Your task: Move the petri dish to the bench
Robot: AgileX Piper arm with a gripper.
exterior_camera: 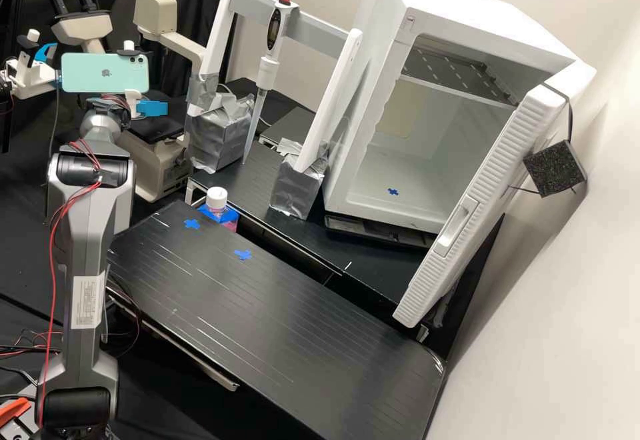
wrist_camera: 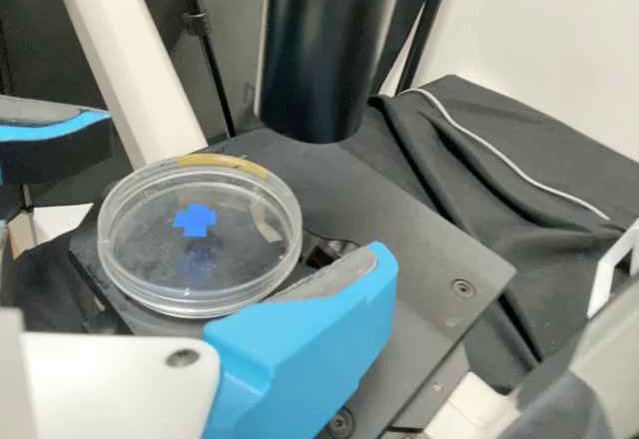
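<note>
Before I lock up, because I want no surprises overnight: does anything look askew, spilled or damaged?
The white cabinet door stands wide open, odd for lock-up, with a dark block strapped outside it. I see no spill or damage: the petri dish looks whole and flat on the microscope stage, and the capped bottle stands upright.

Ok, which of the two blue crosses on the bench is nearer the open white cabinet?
The right-hand cross in the high view; the left-hand cross lies farther from the cabinet.
</note>
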